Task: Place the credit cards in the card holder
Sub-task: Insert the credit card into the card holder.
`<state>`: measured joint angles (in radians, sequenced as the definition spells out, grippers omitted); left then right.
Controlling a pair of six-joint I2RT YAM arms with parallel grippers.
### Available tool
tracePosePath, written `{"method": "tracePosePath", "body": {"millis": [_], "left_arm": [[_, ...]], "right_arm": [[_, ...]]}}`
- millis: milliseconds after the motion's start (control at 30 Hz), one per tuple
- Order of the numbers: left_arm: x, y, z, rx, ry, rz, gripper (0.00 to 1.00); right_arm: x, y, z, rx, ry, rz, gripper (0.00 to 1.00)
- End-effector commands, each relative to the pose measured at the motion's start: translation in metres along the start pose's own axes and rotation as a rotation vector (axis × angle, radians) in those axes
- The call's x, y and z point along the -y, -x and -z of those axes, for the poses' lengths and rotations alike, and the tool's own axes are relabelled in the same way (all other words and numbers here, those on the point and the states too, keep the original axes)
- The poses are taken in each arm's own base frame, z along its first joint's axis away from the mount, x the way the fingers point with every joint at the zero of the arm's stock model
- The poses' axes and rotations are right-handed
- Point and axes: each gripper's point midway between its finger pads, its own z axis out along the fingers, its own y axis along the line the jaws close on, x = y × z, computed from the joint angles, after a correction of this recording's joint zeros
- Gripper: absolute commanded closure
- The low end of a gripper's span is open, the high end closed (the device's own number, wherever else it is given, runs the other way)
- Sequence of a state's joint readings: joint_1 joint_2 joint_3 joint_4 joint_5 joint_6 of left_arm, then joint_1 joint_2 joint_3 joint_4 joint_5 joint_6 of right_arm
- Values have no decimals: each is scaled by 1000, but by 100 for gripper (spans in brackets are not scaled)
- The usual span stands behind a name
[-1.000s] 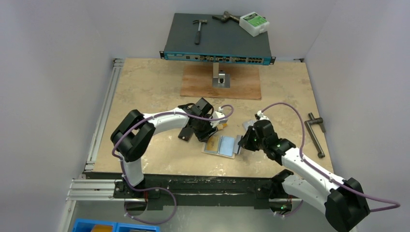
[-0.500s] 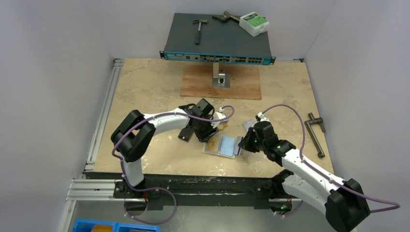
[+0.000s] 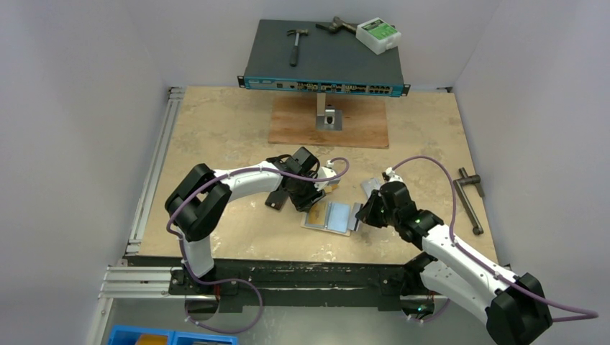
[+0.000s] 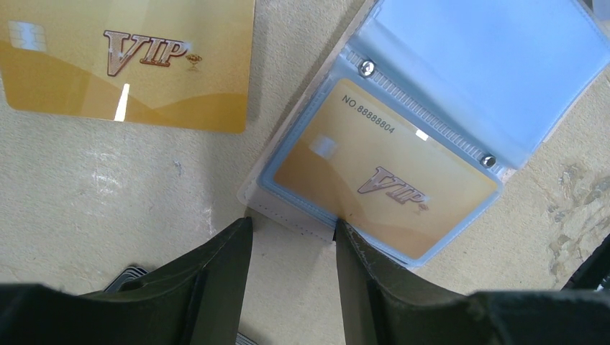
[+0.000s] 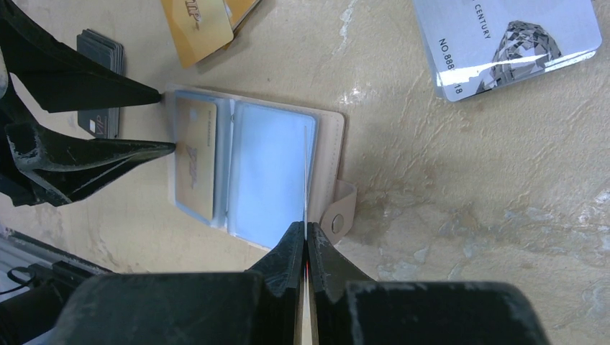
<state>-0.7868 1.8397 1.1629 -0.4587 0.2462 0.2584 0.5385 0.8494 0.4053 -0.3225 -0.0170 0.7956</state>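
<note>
The card holder [image 3: 332, 215] lies open on the table, its clear bluish pockets [image 5: 270, 172] facing up. An orange-yellow credit card [image 4: 381, 180] sits in its left pocket. My right gripper [image 5: 306, 228] is shut on a thin credit card [image 5: 306, 165], seen edge-on over the holder's right side next to the snap tab [image 5: 338, 215]. My left gripper [image 4: 291, 226] is open, its fingertips at the holder's beige left edge [image 4: 302, 219]. Another orange-yellow card [image 4: 129, 65], a silver-grey card [image 5: 511, 43] and black cards [image 5: 101, 50] lie loose nearby.
A network switch [image 3: 324, 61] with a hammer [image 3: 295, 43] and a white box [image 3: 379, 34] stands at the back, with a wooden board [image 3: 329, 122] in front of it. A metal crank handle [image 3: 469, 198] lies at the right. A blue bin [image 3: 165, 336] sits below the table edge.
My right arm has barely moved while its gripper stays at the holder's right edge. The left arm has not moved.
</note>
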Motion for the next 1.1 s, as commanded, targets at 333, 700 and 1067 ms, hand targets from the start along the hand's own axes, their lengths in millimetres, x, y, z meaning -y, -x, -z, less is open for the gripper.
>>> {"method": "tracePosePath", "body": {"millis": [333,700,1067], "left_arm": [[0,-2,4,-5,14,-34,54],[1,-1,5,-5,14,-35,54],[1,-1,5,-5,15,-36,55]], "right_arm": [[-6,15,5,56,-4,-9,100],[-13,19,5,71,26,-17,100],[-15,19,3,73,42,-23,100]]}}
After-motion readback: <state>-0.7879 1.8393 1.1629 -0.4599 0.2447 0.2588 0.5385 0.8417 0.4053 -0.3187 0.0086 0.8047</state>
